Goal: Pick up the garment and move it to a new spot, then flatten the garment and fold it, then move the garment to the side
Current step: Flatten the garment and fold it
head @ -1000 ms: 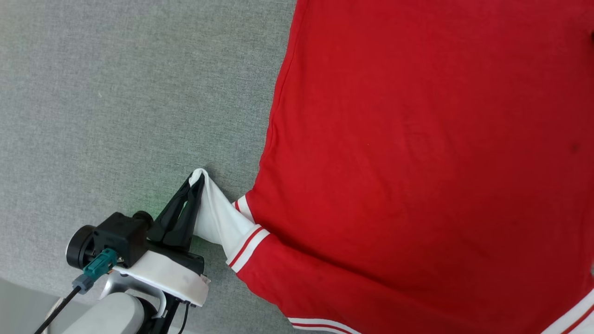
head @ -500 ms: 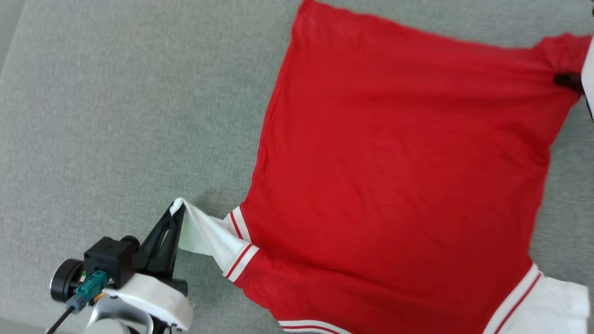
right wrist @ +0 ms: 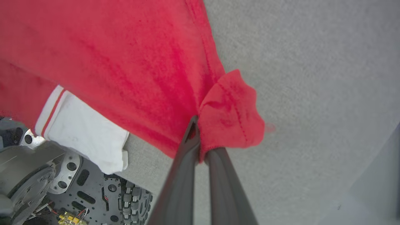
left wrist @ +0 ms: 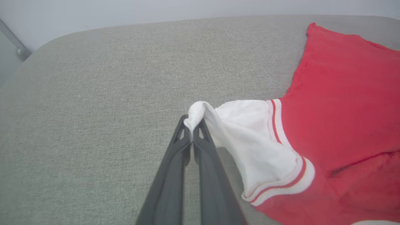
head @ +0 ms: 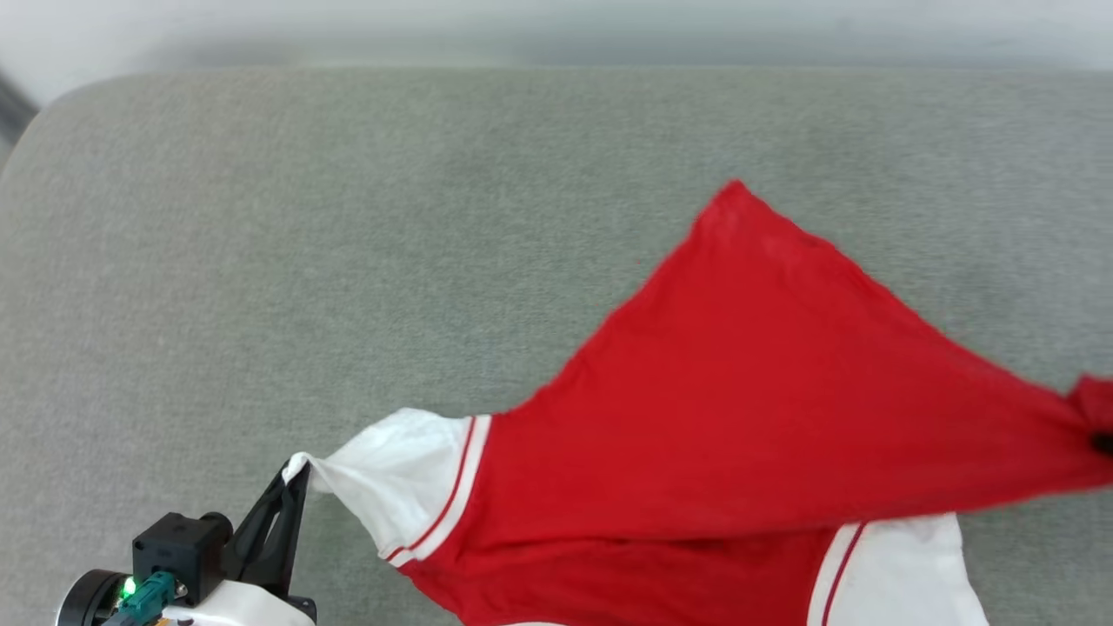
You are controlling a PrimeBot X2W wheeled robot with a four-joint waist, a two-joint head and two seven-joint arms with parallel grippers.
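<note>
The garment (head: 756,391), red with white striped-trim sleeves, is stretched between my two grippers over the grey cushion, plain red side up and pulled into a triangle. My left gripper (head: 296,474) at the lower left is shut on the tip of a white sleeve (left wrist: 250,131); the left wrist view shows its fingertips (left wrist: 192,125) pinching the cloth. The right gripper (head: 1103,443) is a dark spot at the right edge. In the right wrist view it (right wrist: 198,125) is shut on a bunched red corner (right wrist: 231,115). The other white sleeve (head: 896,574) lies at the bottom right.
The grey cushioned surface (head: 348,217) stretches wide to the left and far side, with a rounded far-left corner and a pale wall (head: 556,26) behind it. In the right wrist view my own base (right wrist: 78,184) sits below the cushion's near edge.
The head camera has tilted up, bringing in the far edge. The right gripper has closed on the red corner and drawn it nearer, pulling the flat shirt into a raised triangle. The left grip is unchanged.
</note>
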